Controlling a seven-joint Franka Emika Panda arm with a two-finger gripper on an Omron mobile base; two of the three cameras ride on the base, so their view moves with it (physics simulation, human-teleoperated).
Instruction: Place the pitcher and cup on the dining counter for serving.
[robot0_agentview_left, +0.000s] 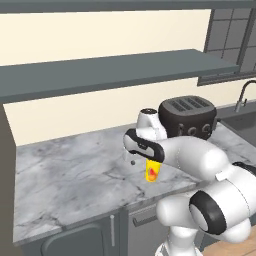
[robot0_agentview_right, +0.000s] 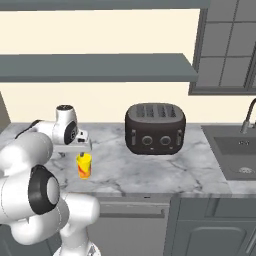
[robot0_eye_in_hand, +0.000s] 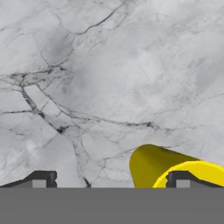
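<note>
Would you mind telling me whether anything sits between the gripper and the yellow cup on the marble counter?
Nothing visible does. The gripper hangs directly above the cup, and in the hand view one fingertip already overlaps the cup's rim, with bare marble counter around it. The toaster stands well off to the side.

A dark four-slot toaster (robot0_agentview_right: 155, 128) stands on a grey-veined marble counter (robot0_agentview_right: 165, 172), set back toward the cream wall (robot0_agentview_right: 110, 102), its dials facing forward. To its right a sink (robot0_agentview_right: 239, 156) is built into the same counter, with a curved metal faucet (robot0_agentview_right: 248, 116) rising behind it. A long grey shelf (robot0_agentview_right: 95, 67) runs along the wall above the counter, and a window (robot0_agentview_right: 230, 45) with dark grey frames sits above the sink. Below the marble top are dark grey cabinet doors (robot0_agentview_left: 82, 240) with slim handles. In the left base view the toaster (robot0_agentview_left: 189, 117) appears near the sink's edge.
</note>
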